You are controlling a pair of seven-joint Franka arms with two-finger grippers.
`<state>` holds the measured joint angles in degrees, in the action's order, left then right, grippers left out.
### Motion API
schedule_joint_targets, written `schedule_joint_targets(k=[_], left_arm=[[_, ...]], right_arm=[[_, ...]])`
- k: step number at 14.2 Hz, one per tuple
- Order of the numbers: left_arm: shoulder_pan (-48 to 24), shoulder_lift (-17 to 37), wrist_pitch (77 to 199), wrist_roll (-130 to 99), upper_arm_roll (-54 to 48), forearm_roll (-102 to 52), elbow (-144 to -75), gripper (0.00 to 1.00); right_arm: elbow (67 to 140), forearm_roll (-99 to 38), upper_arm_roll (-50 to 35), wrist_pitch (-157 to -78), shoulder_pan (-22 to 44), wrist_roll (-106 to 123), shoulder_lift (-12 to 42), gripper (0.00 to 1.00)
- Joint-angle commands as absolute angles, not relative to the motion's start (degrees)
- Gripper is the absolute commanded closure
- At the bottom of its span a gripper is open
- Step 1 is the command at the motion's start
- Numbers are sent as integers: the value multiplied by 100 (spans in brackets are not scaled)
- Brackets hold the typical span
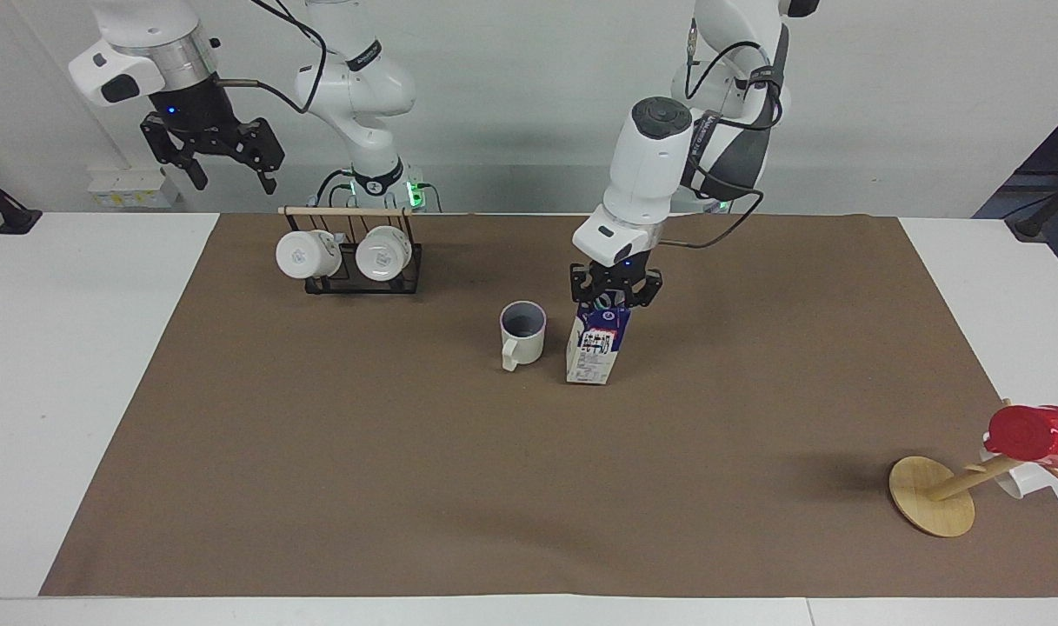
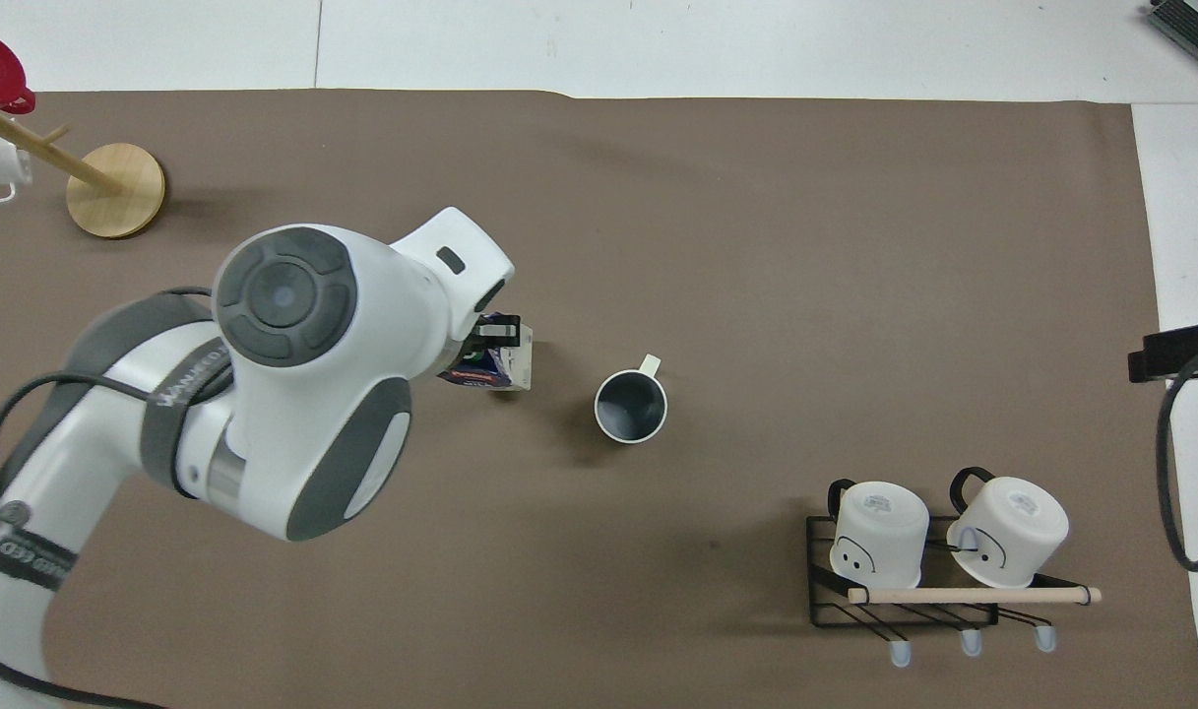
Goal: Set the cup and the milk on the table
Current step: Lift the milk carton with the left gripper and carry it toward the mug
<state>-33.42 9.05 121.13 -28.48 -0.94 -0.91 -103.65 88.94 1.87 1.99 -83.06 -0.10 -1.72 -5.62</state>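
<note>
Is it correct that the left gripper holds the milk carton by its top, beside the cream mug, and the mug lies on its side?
Not quite. In the facing view the cream mug stands upright, opening up. The left gripper does hold the milk carton by its top, beside the mug.

One camera faces me from high across the table, taking in all four edges; another looks steeply down from above my end; both share the mat.
</note>
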Motion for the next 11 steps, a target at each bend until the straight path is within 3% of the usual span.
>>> schedule_joint_targets(k=[1,4,7,11], left_arm=[[-3533,940,12077,-2971,9,-35,-10318,36],[-3525,923,12006,-2927,17,-26,-10362,0],[-3481,844,12006,-2901,18,-9,-10292,0],[-3104,107,11480,-2752,105,-35,-10283,0]], right_arm=[[9035,88,167,-8279,-35,-62,-694,0],[9035,79,167,-8332,-35,-62,-694,0],[9044,79,167,-8332,-35,-62,-694,0],[9053,79,167,-8323,-35,-62,-703,0]])
